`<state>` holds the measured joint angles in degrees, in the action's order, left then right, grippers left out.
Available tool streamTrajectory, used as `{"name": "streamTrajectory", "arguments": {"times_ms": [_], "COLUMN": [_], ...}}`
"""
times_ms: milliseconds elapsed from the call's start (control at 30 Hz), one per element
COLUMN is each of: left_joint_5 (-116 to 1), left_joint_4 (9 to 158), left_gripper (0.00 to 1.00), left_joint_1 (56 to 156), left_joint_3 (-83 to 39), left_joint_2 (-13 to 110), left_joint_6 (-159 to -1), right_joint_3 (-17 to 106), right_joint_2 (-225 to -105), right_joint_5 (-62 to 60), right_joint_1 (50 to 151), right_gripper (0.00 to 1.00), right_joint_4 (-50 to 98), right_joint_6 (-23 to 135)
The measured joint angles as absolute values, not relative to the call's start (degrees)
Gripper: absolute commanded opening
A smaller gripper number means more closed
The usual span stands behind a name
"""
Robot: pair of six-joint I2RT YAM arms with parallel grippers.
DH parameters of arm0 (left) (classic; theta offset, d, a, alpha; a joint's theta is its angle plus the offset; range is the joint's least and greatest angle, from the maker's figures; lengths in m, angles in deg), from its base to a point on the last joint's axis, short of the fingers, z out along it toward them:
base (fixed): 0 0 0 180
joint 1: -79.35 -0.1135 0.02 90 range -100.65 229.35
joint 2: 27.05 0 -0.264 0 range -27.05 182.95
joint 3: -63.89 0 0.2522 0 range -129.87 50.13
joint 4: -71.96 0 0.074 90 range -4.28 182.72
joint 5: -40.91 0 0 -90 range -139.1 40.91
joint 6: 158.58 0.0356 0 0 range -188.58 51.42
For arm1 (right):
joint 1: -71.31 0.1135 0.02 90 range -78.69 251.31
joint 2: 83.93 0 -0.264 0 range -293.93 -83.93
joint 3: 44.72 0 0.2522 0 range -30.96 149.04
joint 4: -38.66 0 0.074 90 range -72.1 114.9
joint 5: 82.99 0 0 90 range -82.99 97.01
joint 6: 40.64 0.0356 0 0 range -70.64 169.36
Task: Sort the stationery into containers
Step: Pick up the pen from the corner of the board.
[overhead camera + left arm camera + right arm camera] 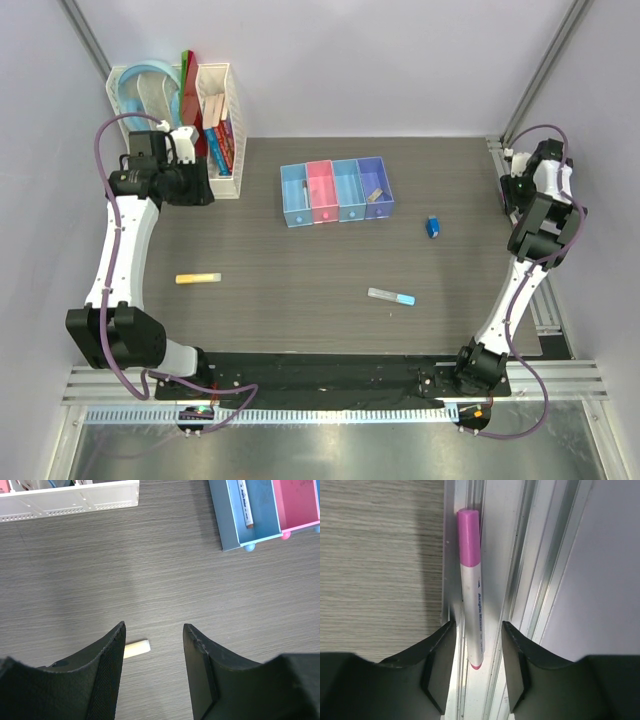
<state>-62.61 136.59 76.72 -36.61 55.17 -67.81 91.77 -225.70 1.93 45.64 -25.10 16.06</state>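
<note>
Pink-capped pen (470,580) sits on the rail (530,555) at the counter's (300,330) right edge, right claw (478,632) half open around it, not gripping. Left claw (154,630) half open, empty. Bins (333,192) hold two bits; stick (390,296), block (433,227) and orange piece (197,278) are loose on the counter.

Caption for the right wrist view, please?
Right gripper jaws open astride a pink-capped marker lying in the rail at the table edge.
</note>
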Motion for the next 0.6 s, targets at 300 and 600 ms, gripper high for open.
{"name": "streamTrajectory", "arguments": {"times_ms": [300,600], "left_joint_5": [-62.59,-62.59], "left_joint_4": [136.51,136.51], "left_gripper": [0.50,0.51], "left_joint_1": [76.69,76.69], "left_joint_3": [-36.61,-36.61], "left_joint_2": [55.17,54.91], "left_joint_6": [-66.74,-66.47], "right_joint_3": [90.05,89.35], "right_joint_2": [-224.94,-224.65], "right_joint_5": [2.46,2.52], "right_joint_1": [46.47,46.62], "right_gripper": [0.33,0.29], "right_joint_4": [-24.26,-23.87], "right_joint_6": [16.30,16.50]}}
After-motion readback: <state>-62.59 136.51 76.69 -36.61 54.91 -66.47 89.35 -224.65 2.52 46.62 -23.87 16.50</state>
